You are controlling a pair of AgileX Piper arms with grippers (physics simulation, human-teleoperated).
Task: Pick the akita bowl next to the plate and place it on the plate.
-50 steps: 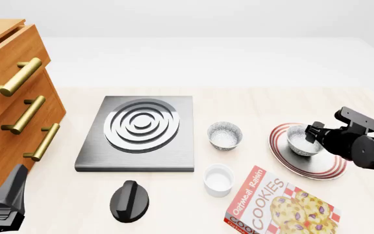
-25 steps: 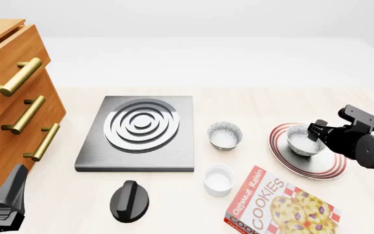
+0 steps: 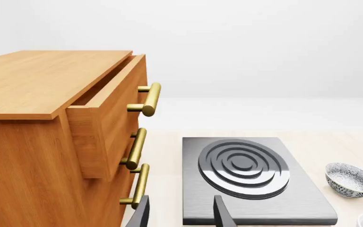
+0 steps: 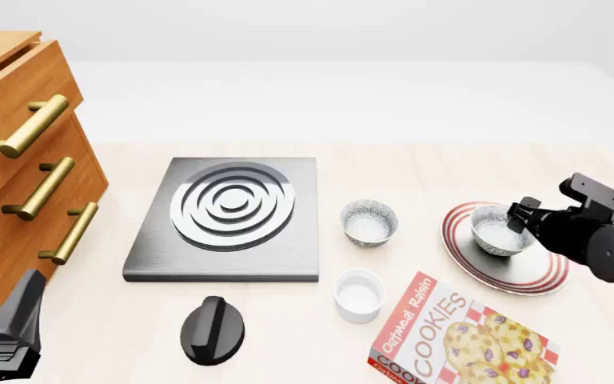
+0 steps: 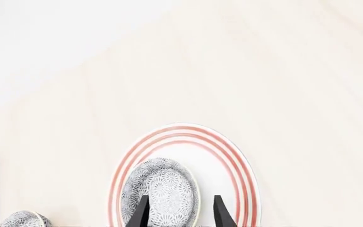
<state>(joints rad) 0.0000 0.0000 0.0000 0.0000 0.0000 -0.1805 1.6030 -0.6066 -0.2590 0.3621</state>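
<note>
The right claw [image 4: 513,219] sits at the far right rim of the akita bowl [image 4: 499,230], its two dark fingers [image 5: 138,211] standing apart in the wrist view with the bowl's wall lying across the gap between them; whether they press the rim or merely straddle it cannot be told from these renders. Against the views of a second and half a second ago, the claw body has drawn a little to the right and slightly lower, while the bowl has barely shifted and remains inside the red rings of the plate [image 4: 537,276], toward its left portion. Judgement: the bowl appears delivered, and the small retreat of the arm reads as the start of release or withdrawal, so the task looks close to complete, pending a clean let-go. The right arm reaches in from the right edge, forearm low over the plate's right side, wrist pointing leftward at the bowl. The second speckled bowl [image 4: 369,222] stands apart on the surface [image 4: 414,172] between plate and burner plate [image 4: 227,218], untouched. The left claw [image 3: 180,217] rests parked at the near left corner beside the wooden drawer cabinet [image 3: 55,142], fingers parted and holding nothing, unchanged over the second.
</note>
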